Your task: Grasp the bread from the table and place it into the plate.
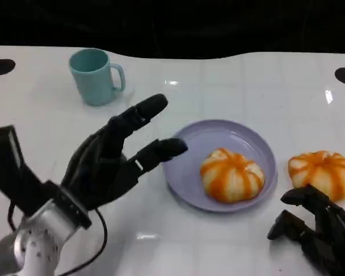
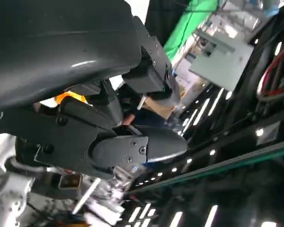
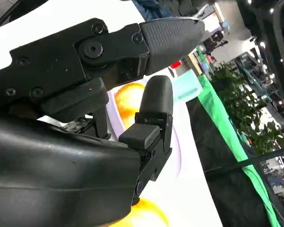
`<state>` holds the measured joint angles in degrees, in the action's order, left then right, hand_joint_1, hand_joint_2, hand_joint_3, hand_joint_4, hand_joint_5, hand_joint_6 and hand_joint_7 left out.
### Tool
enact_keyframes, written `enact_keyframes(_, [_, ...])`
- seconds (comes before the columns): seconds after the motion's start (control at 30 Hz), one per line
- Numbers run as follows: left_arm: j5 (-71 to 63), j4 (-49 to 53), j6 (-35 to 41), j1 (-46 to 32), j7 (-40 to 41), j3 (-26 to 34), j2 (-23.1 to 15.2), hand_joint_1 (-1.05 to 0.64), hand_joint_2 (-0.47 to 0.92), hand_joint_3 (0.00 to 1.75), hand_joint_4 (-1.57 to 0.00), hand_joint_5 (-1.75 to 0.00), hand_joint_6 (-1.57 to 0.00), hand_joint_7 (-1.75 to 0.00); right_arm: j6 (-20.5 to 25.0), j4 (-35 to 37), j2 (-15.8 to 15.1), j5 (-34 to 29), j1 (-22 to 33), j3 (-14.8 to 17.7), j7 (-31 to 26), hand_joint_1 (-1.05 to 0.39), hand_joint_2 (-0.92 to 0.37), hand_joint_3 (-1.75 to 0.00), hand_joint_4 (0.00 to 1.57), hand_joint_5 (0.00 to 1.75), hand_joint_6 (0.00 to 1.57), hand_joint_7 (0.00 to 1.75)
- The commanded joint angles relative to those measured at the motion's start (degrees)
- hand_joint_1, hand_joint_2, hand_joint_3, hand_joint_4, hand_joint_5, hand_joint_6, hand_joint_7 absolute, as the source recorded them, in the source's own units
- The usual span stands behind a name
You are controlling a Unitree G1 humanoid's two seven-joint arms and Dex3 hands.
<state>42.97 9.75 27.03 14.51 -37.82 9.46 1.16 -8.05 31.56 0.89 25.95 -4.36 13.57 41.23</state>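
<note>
Head view: one bread (image 1: 232, 175) in the purple plate (image 1: 187, 167), another bread (image 1: 321, 172) on the table (image 1: 230, 86) just beside. Left hand (image 1: 112, 158) spread wide, holding nothing. Right hand (image 1: 316, 227) loosely curled, empty, near the second bread. Right wrist view: fingers (image 3: 154, 106) apart, holding nothing.

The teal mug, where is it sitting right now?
In the head view the teal mug stands upright at the table's far left, beyond the left hand and the purple plate.

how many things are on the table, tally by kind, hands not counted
bread: 2, one on the plate, one on the table by the right hand
plate: 1, purple
mug: 1, teal
total: 4
</note>
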Motion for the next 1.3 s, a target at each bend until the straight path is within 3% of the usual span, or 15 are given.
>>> enact_keyframes(0.03, [0.5,-5.1,-0.2,-5.5,2.1,0.6,0.6,-0.58,0.92,0.52,-0.58,-1.68,-0.64,-0.99,-0.4,-0.3,-0.7,-0.1,0.6,-0.2,0.0,-0.52,-0.92,-0.24,0.68,1.48,0.6,1.18])
enact_keyframes(0.23, [-1.1,-11.1,-3.5,-13.9,4.0,-0.5,2.8,-0.58,0.92,0.43,-0.77,-1.75,-0.61,-1.52,-0.5,0.0,-0.4,0.4,0.4,0.0,0.4,-0.52,-0.92,-0.23,0.68,1.47,0.61,1.16])
enact_keyframes(0.67, [-0.1,-12.9,-1.7,-20.0,3.7,-1.8,1.4,-0.55,0.92,0.38,-0.79,-1.75,-0.59,-1.62,0.8,-0.8,-0.5,0.6,0.6,-0.1,0.2,-0.53,-0.92,-0.2,0.7,1.45,0.63,1.14])
enact_keyframes(0.77, [-0.9,-12.6,-3.1,-21.5,5.4,-1.8,2.5,-0.52,0.92,0.38,-0.77,-1.75,-0.58,-1.66,0.4,-1.5,-0.5,0.5,1.2,-0.1,0.3,-0.53,-0.92,-0.2,0.71,1.47,0.63,1.15])
enact_keyframes(1.3, [-3.9,-9.0,-7.7,-20.9,4.6,-2.8,2.8,-0.52,0.92,0.39,-0.76,-1.75,-0.52,-1.74,0.1,-1.4,-1.3,0.8,1.7,0.2,1.1,-0.52,-0.92,-0.24,0.69,1.46,0.61,1.15])
